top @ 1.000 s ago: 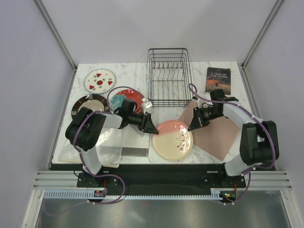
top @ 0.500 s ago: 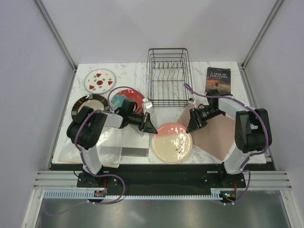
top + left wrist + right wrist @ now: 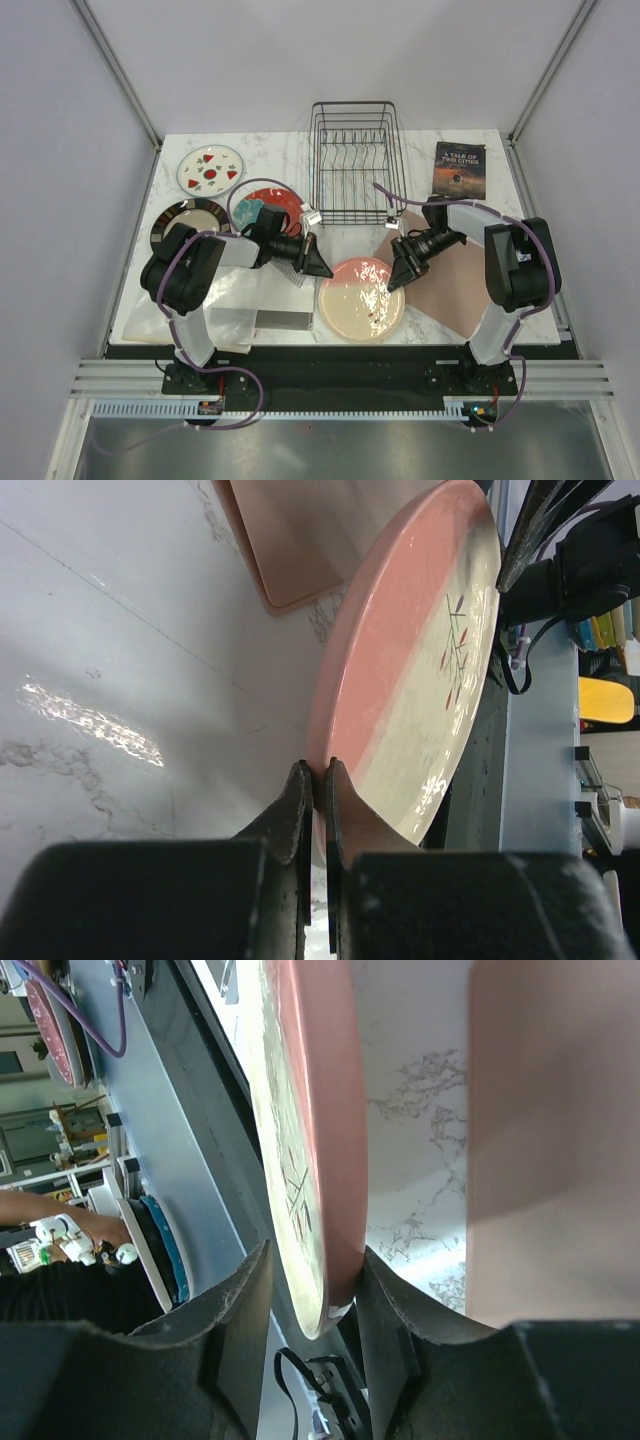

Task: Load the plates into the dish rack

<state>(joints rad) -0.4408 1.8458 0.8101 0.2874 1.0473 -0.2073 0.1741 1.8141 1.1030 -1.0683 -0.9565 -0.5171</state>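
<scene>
The pink-and-cream plate [image 3: 362, 300] with a twig mark lies front centre. My left gripper [image 3: 320, 268] is shut on its left rim; the left wrist view shows the jaws [image 3: 320, 772] pinching the rim of the plate [image 3: 420, 650]. My right gripper [image 3: 393, 280] is open and straddles the right rim [image 3: 315, 1260]; one finger touches the plate's pink underside [image 3: 325, 1110], the other stands off its face. The white plate with red fruit marks [image 3: 209, 170], the brown-rimmed plate [image 3: 190, 220] and the red plate with teal flower [image 3: 268, 205] lie at the left. The black wire dish rack [image 3: 355, 162] stands empty at the back.
A pinkish-brown mat [image 3: 455, 275] lies under the right arm, and shows in the right wrist view [image 3: 550, 1140]. A dark book [image 3: 459, 168] lies back right. A grey flat piece [image 3: 282, 320] and clear sheets lie front left.
My right gripper has moved slightly forward and now straddles the plate's right rim. The left gripper has closed on the left rim.
</scene>
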